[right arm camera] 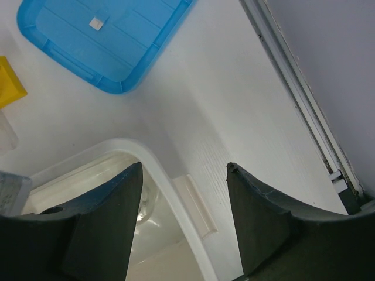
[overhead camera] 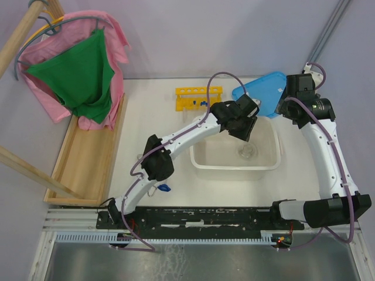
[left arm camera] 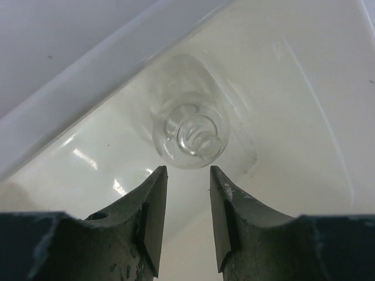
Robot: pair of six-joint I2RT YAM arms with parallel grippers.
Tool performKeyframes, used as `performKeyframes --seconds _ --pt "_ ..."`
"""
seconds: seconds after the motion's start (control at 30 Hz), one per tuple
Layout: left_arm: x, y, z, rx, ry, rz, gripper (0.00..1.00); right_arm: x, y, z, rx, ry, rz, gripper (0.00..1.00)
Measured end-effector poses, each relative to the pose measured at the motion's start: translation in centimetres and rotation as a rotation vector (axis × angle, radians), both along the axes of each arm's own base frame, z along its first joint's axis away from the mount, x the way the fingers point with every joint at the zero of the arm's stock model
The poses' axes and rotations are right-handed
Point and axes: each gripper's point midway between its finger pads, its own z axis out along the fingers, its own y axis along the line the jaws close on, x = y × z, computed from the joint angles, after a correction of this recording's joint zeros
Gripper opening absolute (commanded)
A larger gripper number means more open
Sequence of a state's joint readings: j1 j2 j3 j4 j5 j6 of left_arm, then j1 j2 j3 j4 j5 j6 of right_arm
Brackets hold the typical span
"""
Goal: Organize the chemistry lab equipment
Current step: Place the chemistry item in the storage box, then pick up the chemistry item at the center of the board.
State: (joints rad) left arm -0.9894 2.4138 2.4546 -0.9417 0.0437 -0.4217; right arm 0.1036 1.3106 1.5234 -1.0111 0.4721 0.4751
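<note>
A small clear glass flask (left arm camera: 190, 137) stands upright on the floor of the white tub (left arm camera: 88, 76), its mouth facing the left wrist camera. My left gripper (left arm camera: 187, 175) hangs just above it, open, with the flask beyond the fingertips and nothing between them. From above, the left gripper (overhead camera: 246, 130) sits over the tub (overhead camera: 202, 161), near the flask (overhead camera: 247, 152). The yellow test-tube rack (overhead camera: 199, 96) stands behind the tub with blue caps showing. A blue-capped tube (overhead camera: 164, 188) lies near the left arm's base. My right gripper (right arm camera: 184, 170) is open and empty above the tub's right rim (right arm camera: 158, 170).
The flat blue lid (overhead camera: 261, 93) lies behind the tub, partly under the arms, and also shows as the lid (right arm camera: 105, 41) in the right wrist view. A wooden tray (overhead camera: 88, 158) with pink and green cloth on a hanger stands at the left.
</note>
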Motion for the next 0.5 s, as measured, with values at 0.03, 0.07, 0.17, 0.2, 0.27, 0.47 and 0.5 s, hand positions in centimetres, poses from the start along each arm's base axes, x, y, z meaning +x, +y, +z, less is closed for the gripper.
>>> performKeyframes --seconds 0.03,0.07,0.17,0.2,0.27,0.47,0.5 --pt "0.0 0.5 0.5 0.003 -0.004 0.008 0.41 0.0 0.0 0.0 0.000 -0.002 0.000 0.68" --pt "0.2 1.0 1.0 0.004 -0.009 0.016 0.40 0.0 0.0 0.0 0.000 -0.002 0.000 0.67" --pt "0.5 3.3 3.0 -0.003 -0.018 0.047 0.40 0.0 0.1 0.0 0.003 -0.002 0.003 0.67" --pt "0.9 4.4 3.8 -0.009 -0.024 0.066 0.40 0.1 0.1 0.0 0.006 -0.002 0.005 0.67" --pt "2.3 7.6 5.9 -0.018 -0.046 0.129 0.39 0.2 0.4 0.0 0.017 -0.003 0.016 0.67" --pt "6.6 18.0 10.9 -0.027 -0.140 0.359 0.40 0.5 0.9 -0.1 0.037 -0.009 0.035 0.66" --pt "6.9 20.1 11.3 -0.022 -0.151 0.401 0.40 0.6 0.9 -0.2 0.039 -0.007 0.036 0.66"
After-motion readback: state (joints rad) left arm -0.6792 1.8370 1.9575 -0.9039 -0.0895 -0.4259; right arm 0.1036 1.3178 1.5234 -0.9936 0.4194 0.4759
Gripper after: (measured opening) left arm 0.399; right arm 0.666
